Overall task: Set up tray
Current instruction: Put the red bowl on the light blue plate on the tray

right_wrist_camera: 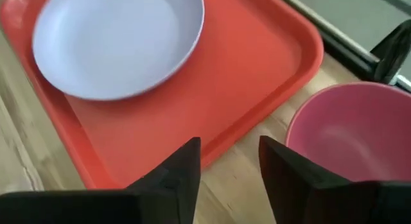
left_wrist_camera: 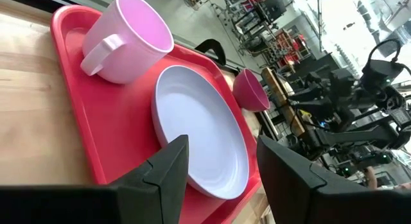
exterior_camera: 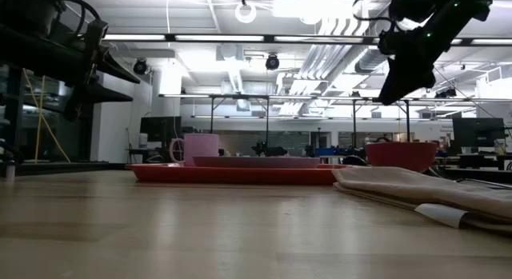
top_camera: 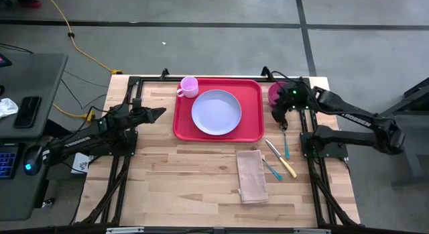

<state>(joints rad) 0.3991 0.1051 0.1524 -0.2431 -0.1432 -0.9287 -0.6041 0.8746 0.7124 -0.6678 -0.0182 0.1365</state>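
The red tray (top_camera: 251, 106) lies flat at the table's far middle, holding the round lavender plate (top_camera: 216, 112) and a pink mug (top_camera: 188, 86) in its far left corner. A dark pink bowl (top_camera: 276, 93) stands on the wood just right of the tray. My right gripper (top_camera: 282, 117) hangs open above the table beside the bowl and the tray's right rim (right_wrist_camera: 270, 102). My left gripper (top_camera: 159, 114) is open, raised left of the tray, pointing at it. In the left wrist view the mug (left_wrist_camera: 128, 41), plate (left_wrist_camera: 199, 131) and bowl (left_wrist_camera: 252, 90) show past its fingers.
A folded tan napkin (top_camera: 251, 175) lies at the table's near middle. Right of it lie a knife (top_camera: 281, 160) and teal-handled cutlery (top_camera: 286, 145), (top_camera: 272, 170). Bare wood (top_camera: 167, 180) stretches over the near left. A desk with a phone (top_camera: 28, 110) stands off the left edge.
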